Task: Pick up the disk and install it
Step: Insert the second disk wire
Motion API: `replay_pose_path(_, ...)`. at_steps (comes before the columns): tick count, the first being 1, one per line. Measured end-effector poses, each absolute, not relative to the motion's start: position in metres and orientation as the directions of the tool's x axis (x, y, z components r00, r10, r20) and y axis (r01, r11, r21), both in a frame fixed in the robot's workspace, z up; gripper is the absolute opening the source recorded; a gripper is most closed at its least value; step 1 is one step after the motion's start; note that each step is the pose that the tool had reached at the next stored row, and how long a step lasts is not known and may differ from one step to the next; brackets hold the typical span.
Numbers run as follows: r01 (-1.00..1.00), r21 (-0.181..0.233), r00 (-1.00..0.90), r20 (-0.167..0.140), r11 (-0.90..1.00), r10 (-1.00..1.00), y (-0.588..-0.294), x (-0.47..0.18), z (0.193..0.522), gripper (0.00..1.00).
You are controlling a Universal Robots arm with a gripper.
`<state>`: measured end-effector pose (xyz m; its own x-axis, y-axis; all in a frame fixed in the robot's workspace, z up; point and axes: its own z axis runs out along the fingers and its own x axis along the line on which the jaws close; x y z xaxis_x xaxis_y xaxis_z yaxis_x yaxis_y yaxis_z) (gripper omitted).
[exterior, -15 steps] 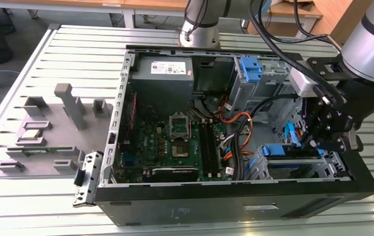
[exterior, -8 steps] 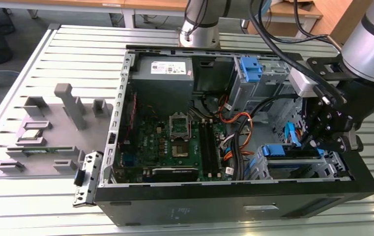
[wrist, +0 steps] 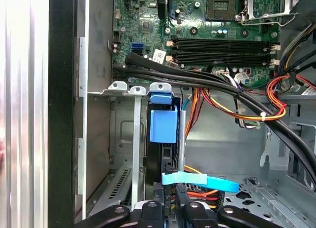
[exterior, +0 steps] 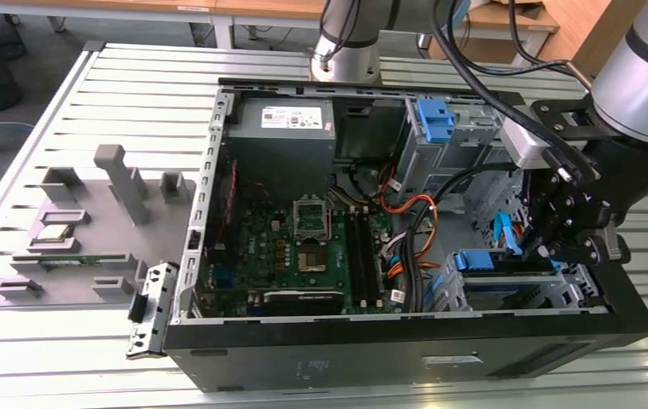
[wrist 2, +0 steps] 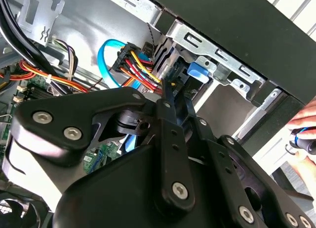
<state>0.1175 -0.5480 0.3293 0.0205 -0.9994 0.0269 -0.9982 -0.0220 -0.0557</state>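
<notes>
You see the gripper [exterior: 560, 243] low inside the open computer case [exterior: 415, 358], near the case wall on the exterior view's right. There is little free room here: metal bay rails [wrist: 134, 139] and a black cable bundle [wrist: 197, 80] stand close around. The disk [wrist: 163, 127] sits already in the drive bay, blue rail end showing. The fingers are open only a little. The motherboard [exterior: 301, 247] lies in the case.
</notes>
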Motion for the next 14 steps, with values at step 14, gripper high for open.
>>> replay_pose_path(14,-0.998,-0.056,0.02,0.027,-0.022,-0.999,-0.548,0.117,0.347,0.24)
